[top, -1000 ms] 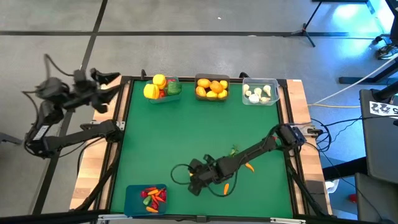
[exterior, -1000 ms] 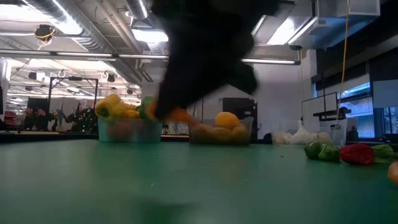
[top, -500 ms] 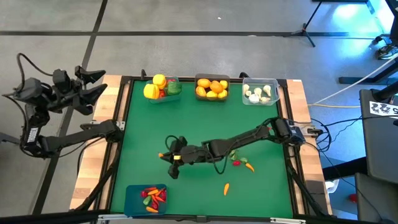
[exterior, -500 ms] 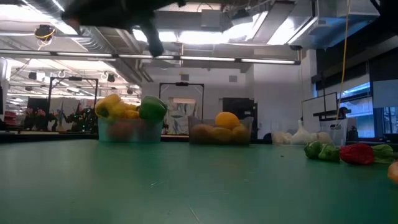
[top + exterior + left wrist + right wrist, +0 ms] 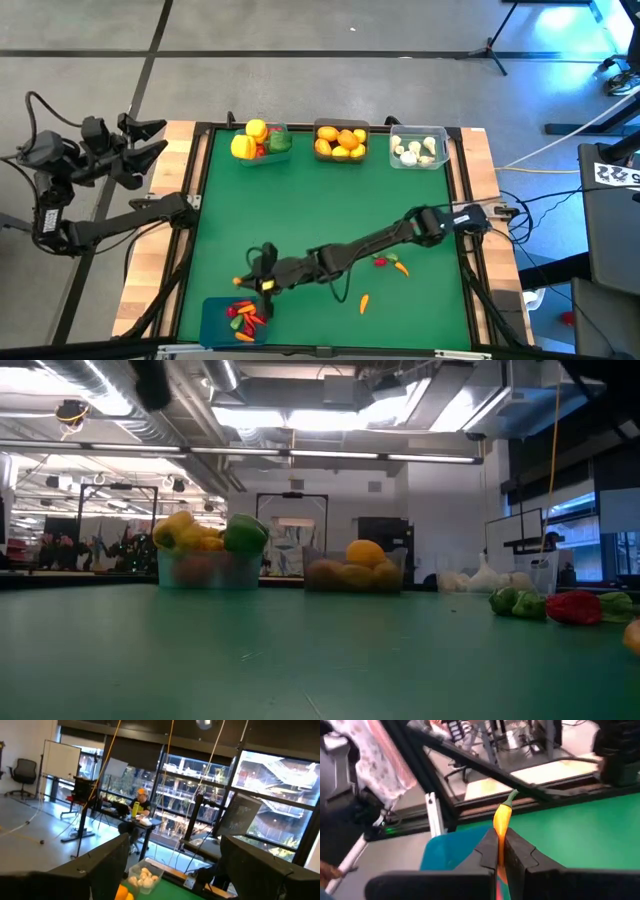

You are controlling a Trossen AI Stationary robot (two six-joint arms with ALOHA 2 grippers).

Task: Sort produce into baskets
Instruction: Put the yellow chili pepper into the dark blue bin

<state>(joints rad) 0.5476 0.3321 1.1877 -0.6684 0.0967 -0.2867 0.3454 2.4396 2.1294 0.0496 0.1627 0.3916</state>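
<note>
Grey concrete floor [image 5: 330, 60] w/ dark seams round the table. Bright ceiling strip lights [image 5: 300, 420], exposed ducts. Big windows [image 5: 260, 795] at far wall, whiteboard [image 5: 61, 762], office chair [image 5: 22, 772], a person seated at a desk [image 5: 142, 817].

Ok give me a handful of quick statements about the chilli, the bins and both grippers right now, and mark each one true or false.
1. The right gripper is shut on an orange chilli. True.
2. The chilli is held near the blue bin. True.
3. The left gripper is working over the green mat. False: it waits off the table's left edge, open.
4. The garlic bin sits in the middle of the back row. False: it is the rightmost; the bin of oranges is in the middle.
5. No produce is left loose on the mat. False: a few pieces lie there.
</note>
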